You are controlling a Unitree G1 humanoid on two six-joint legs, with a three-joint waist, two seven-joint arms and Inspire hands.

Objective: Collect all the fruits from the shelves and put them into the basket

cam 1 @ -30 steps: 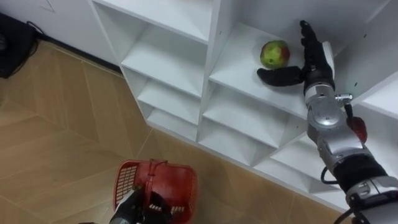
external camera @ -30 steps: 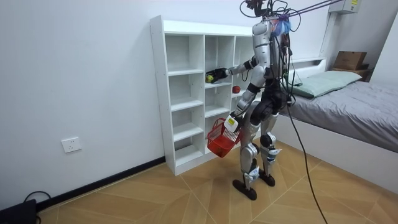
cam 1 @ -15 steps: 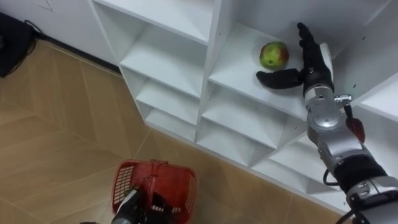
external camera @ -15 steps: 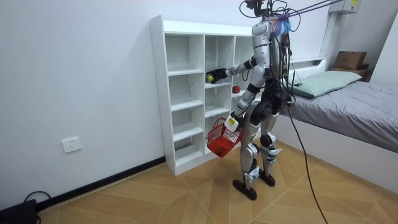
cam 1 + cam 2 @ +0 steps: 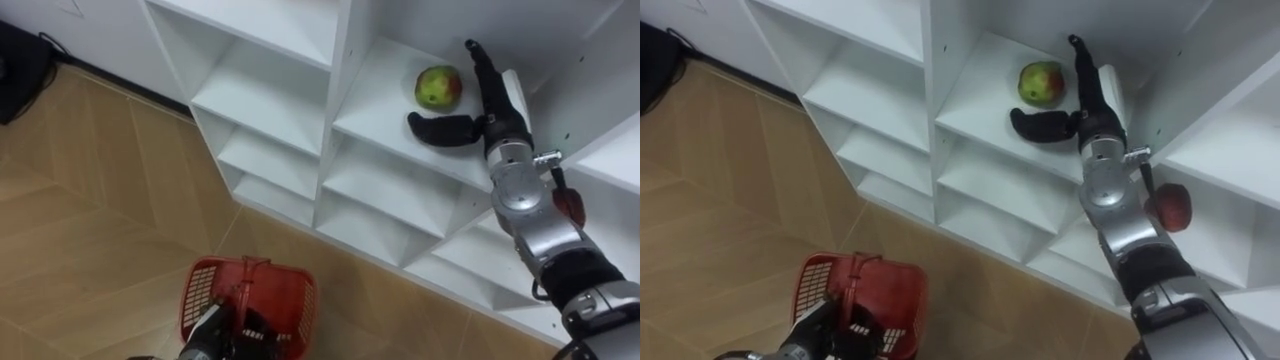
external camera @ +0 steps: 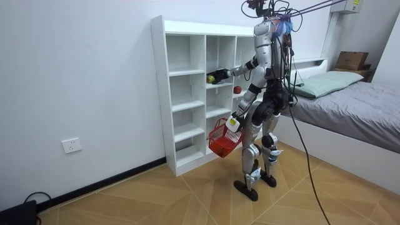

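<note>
The robot stands on the wooden floor [image 6: 187,200] facing the white closet [image 6: 187,94], with a bed [image 6: 356,103] behind it at the room view's right. Its right arm reaches into a middle-column compartment at about chest height, where a green-and-red apple [image 5: 440,87] sits on the shelf. The right hand [image 5: 498,120] is spread wide beside it. Its fingers [image 5: 483,70] run straight along the apple's right side and its thumb [image 5: 440,128] stretches across the shelf in front, so the apple sits in the gap between them (whether anything touches it, I cannot tell). A red fruit [image 5: 1170,207] rests on a shelf one column to the right and one level lower, partly behind the forearm. Low at the robot's left side, the left hand [image 5: 212,335] has its fingers curled on the handle of a red basket [image 5: 255,295], which hangs above the floor.
</note>
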